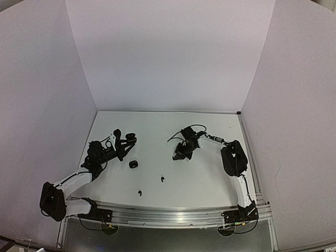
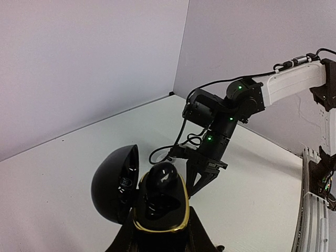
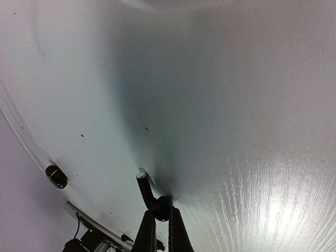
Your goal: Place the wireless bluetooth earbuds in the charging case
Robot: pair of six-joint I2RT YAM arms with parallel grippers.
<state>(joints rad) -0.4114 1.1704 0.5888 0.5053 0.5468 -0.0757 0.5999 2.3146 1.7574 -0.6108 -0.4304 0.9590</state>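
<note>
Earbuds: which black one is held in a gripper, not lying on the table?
The earbud pinched in the right gripper, stem sticking out. Two others, the middle earbud and the front earbud, lie loose on the table.

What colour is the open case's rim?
Gold. The rim of the case shows best in left wrist view.
</note>
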